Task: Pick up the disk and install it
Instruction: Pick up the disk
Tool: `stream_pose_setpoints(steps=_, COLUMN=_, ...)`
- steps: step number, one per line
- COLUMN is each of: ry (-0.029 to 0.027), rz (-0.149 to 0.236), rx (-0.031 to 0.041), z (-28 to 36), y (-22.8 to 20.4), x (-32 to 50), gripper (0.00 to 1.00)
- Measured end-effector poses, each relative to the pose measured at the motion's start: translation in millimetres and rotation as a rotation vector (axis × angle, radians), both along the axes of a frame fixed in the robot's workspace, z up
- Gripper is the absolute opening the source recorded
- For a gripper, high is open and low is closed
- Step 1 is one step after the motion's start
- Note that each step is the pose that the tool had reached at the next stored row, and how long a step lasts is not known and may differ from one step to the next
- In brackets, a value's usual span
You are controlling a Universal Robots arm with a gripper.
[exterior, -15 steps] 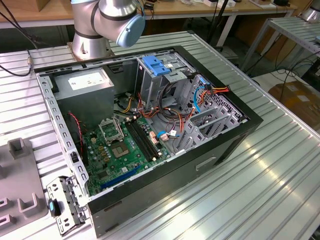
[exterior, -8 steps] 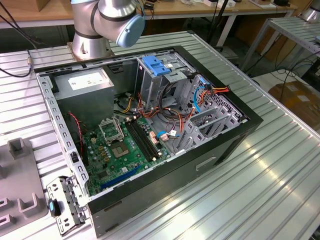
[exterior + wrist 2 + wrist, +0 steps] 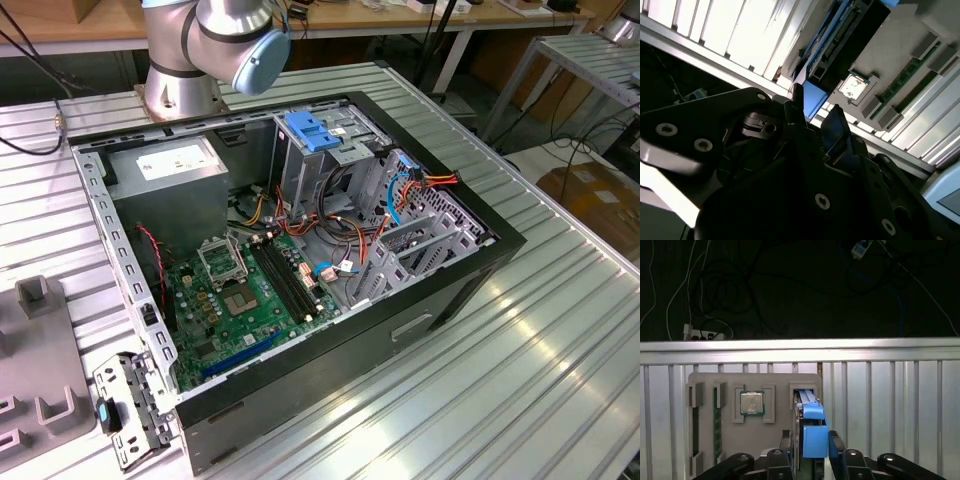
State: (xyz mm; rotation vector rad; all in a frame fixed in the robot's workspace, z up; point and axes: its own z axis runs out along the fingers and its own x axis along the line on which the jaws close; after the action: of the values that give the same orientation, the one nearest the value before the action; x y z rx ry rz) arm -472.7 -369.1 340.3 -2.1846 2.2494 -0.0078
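Exterior view gives the ribbed metal table [image 3: 560, 330] with the open computer case [image 3: 440, 300] lying on it, while in the first wrist view the grey holder tray [image 3: 775, 385] carries the disk [image 3: 813, 426] standing on edge in a slot. My gripper [image 3: 810, 439] straddles its blue-framed end, fingers [image 3: 834, 440] spread to either side, not clamped. I judge the risk is an off-centre squeeze: pinching only the plastic frame could tilt the disk and jam it against the slot walls.
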Motion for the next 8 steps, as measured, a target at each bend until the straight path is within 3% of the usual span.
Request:
stream_pose_setpoints(steps=4, ry=0.0086, rz=-0.02, rx=0.0, z=-2.1, y=0.0, x=1.1, gripper=0.43)
stream_pose_setpoints(steps=5, ry=0.0149, rz=-0.023, rx=-0.0002, z=-3.3, y=0.1, x=1.2, gripper=0.49)
stream_pose_setpoints(steps=8, ry=0.0284, rz=-0.026, rx=-0.0002, z=-6.5, y=0.1, x=1.2, gripper=0.49)
